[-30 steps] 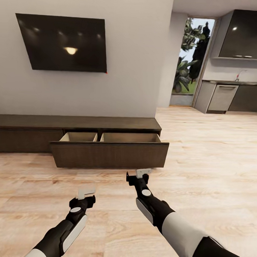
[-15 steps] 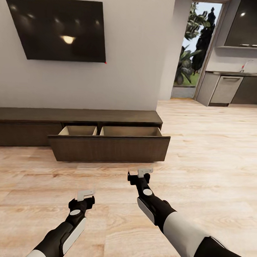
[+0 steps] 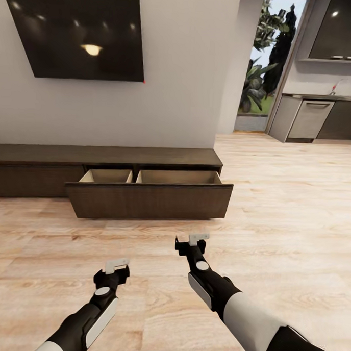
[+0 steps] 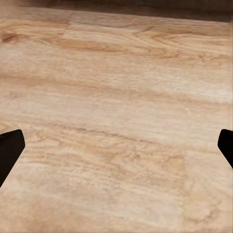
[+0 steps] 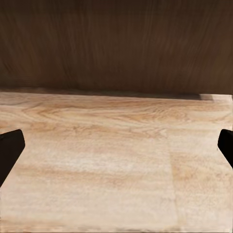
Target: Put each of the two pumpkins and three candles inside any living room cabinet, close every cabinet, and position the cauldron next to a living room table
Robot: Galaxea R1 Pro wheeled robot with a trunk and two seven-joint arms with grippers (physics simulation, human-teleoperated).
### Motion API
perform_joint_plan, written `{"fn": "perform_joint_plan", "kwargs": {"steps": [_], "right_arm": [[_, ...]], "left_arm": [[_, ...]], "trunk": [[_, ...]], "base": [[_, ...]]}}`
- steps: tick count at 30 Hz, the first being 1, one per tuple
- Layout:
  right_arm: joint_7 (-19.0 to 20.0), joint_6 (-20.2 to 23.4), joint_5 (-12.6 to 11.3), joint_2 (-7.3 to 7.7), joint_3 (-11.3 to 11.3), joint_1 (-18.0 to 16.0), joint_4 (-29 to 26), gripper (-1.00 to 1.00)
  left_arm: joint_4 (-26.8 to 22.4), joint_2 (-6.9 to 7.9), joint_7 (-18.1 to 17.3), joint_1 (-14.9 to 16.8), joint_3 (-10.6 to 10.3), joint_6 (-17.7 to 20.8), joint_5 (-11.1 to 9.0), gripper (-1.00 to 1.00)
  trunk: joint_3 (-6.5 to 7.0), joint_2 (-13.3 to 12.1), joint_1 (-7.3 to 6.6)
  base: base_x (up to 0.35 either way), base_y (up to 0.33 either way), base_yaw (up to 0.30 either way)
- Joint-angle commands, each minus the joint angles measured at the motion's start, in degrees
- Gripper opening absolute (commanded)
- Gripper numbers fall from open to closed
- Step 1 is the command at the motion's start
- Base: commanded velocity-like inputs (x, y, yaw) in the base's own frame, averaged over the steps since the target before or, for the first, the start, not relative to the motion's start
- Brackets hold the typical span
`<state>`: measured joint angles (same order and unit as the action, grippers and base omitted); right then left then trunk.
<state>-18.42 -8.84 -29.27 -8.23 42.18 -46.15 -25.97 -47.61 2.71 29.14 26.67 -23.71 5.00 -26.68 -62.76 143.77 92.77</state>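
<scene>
cabinet (image 3: 109,165), long, dark brown, drawer open

Living room wall, wood floor, kitchen seen at the back.
A dark TV (image 3: 79,36) is mounted on the pale wall (image 3: 184,84), with a lamp reflected in its screen. Light wood floor (image 3: 291,211) is spread across the room. A glass door (image 3: 267,67) with plants behind it is seen beside grey kitchen units (image 3: 310,120) and a dark upper cupboard (image 3: 340,29).
</scene>
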Motion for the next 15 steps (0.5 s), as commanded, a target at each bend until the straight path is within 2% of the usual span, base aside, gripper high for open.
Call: {"fn": "perform_joint_plan", "kwargs": {"steps": [1, 5, 8, 15], "right_arm": [[-0.34, -0.55, -0.51, 0.04, 0.43, 0.91, -0.05, 1.0], [-1.47, -1.58, -0.16, 0.02, 0.46, 3.64, -0.63, 1.0], [-4.21, -4.66, 0.26, 0.04, 0.56, 5.43, -0.85, 1.0], [-5.85, -7.86, 0.49, 0.06, 0.63, 6.45, -0.18, 1.0]], "left_arm": [[-0.11, -0.05, 0.53, 0.05, -0.35, 0.22, -0.16, 1.0], [-0.11, -0.1, 0.56, 0.05, -0.33, 0.3, 0.15, 1.0], [-0.11, -0.05, 0.56, 0.05, -0.28, 0.36, 0.24, 1.0], [-0.11, 0.06, 0.46, 0.05, -0.2, 0.43, 0.26, 1.0]], "trunk": [[-0.05, 0.02, -0.01], [-0.72, 0.06, 0.06], [-1.38, 0.1, 0.14], [-2.93, 0.2, 0.32]], "base": [[0.0, 0.0, 0.0], [0.0, 0.0, 0.0], [0.0, 0.0, 0.0], [0.0, 0.0, 0.0]]}}
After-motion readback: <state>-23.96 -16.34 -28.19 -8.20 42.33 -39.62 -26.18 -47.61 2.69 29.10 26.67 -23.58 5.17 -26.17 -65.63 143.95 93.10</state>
